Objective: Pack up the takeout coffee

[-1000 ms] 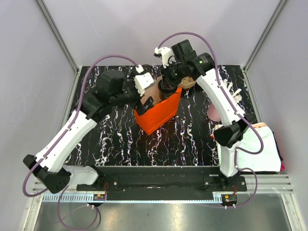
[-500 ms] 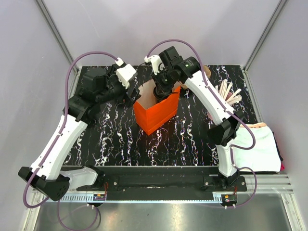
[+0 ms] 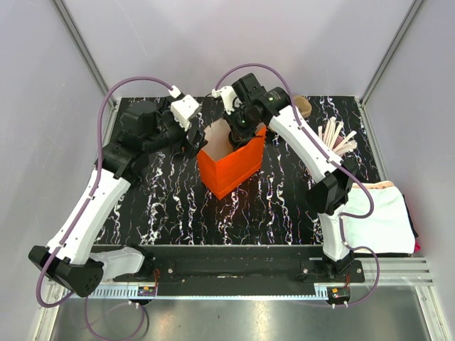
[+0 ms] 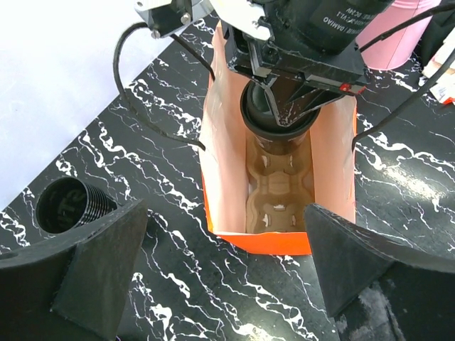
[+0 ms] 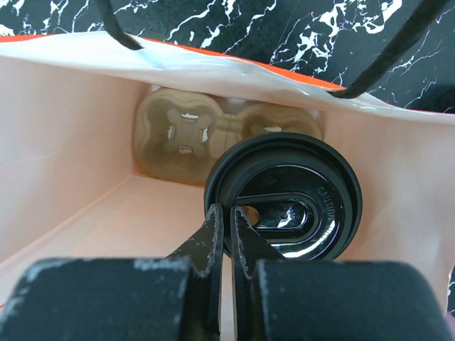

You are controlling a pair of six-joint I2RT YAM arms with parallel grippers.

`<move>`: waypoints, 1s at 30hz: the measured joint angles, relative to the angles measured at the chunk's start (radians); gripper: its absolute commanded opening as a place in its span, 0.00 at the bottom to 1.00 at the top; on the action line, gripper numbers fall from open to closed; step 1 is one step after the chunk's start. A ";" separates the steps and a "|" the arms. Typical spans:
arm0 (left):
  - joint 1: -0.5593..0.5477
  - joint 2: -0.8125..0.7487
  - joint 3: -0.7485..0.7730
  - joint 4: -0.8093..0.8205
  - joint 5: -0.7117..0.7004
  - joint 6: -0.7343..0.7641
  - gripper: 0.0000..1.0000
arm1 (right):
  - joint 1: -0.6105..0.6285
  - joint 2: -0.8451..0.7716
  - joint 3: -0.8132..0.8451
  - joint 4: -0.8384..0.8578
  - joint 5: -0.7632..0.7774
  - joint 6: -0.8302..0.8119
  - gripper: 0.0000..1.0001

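We can't see the takeout coffee (image 5: 284,206) below its lid (image 5: 313,170); right gripper (image 5: 226,217) pinches the rim, left gripper (image 4: 224,238) gapes wide.

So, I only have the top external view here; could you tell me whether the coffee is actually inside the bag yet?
Observer: Yes, the right wrist view shows the takeout coffee down between the walls of the orange bag.
Operator: Thanks. Is anything beneath it?
Observer: A brown pulp tray lies on the bag floor, its visible wells empty.
Operator: And is it released?
Observer: No, the right jaws are shut on its lid's rim.
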 measured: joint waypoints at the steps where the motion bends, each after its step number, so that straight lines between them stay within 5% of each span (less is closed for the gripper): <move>1: 0.001 0.000 -0.003 0.000 0.000 -0.001 0.99 | 0.000 0.000 -0.007 0.006 0.002 -0.002 0.00; 30: 0.012 0.079 -0.008 0.053 -0.015 -0.003 0.99 | -0.002 -0.001 -0.194 0.179 0.016 -0.065 0.00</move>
